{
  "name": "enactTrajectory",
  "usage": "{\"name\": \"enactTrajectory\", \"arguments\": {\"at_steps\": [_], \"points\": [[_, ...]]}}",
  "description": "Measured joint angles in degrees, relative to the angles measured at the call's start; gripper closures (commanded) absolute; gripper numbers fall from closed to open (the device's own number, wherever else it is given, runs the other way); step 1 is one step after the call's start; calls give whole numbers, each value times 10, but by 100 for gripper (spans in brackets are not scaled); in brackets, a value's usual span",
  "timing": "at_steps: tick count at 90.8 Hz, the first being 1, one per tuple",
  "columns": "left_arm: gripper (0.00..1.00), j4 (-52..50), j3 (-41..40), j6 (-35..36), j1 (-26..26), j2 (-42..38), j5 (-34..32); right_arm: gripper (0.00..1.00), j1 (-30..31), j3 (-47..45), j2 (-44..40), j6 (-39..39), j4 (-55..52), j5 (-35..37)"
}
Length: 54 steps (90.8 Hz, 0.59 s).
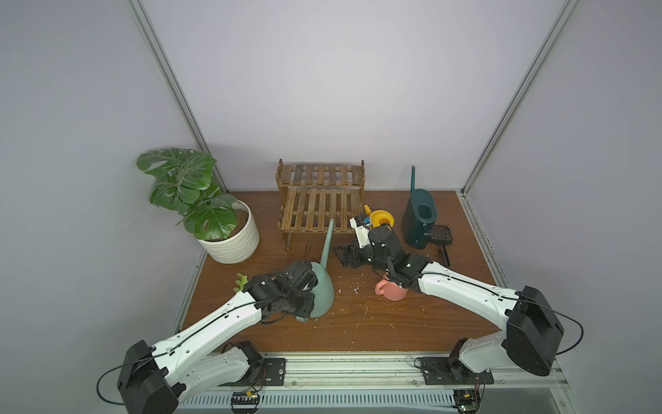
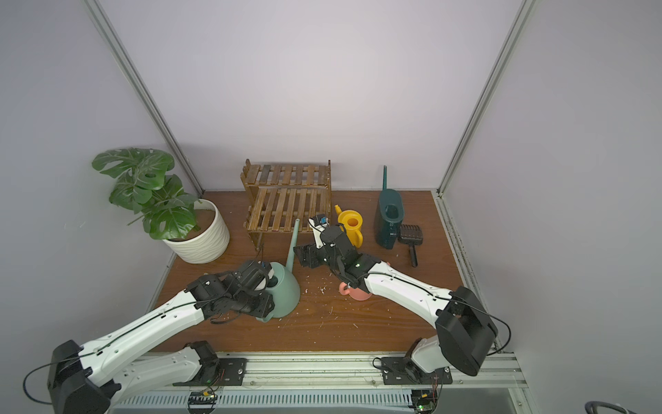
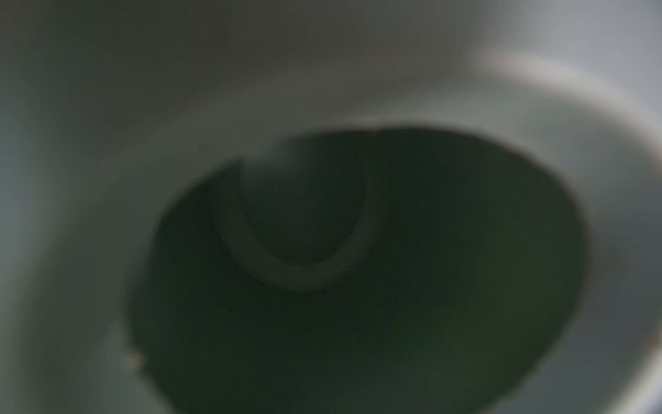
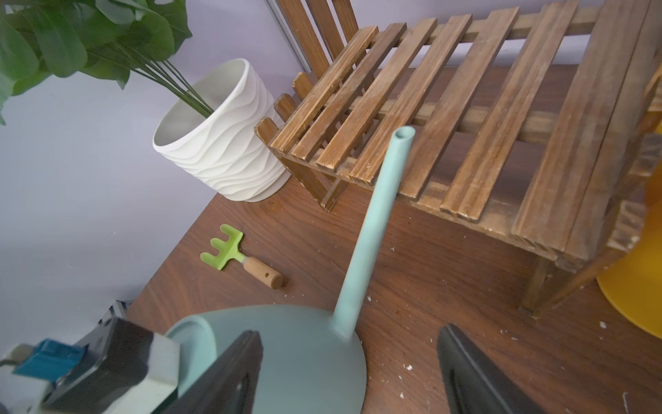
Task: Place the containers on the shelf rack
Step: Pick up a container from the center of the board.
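The large mint-green container (image 1: 324, 292) (image 2: 286, 292) stands upright at the table's middle front, its long spout (image 4: 376, 222) leaning toward the shelf rack (image 1: 318, 204) (image 2: 286, 208). My left gripper (image 1: 310, 286) is pressed against its top opening; the left wrist view shows only the can's blurred inside, and the fingers are hidden. My right gripper (image 4: 353, 372) (image 1: 344, 256) is open, raised well above the table beside the can near the spout's base. The pink container (image 1: 392, 292) sits partly under my right arm. The yellow container (image 1: 381, 218) and the dark-teal container (image 1: 419, 218) stand right of the rack, whose two tiers are bare.
A white ribbed pot (image 1: 233, 240) with a leafy plant stands back left. A small green rake (image 4: 225, 247) lies left of the mint can. A black scoop (image 1: 442, 236) lies by the teal can. White crumbs are scattered over the wooden table (image 1: 358, 329).
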Motion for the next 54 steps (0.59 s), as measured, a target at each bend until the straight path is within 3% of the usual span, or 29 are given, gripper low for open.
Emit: {"name": "enactTrajectory", "arguments": {"at_steps": [29, 54], "points": [[66, -3, 17, 44, -1, 25, 4, 19, -10, -71, -123, 11, -3, 44], [69, 2, 34, 81, -2, 53, 15, 19, -23, -93, -152, 11, -12, 60]]}}
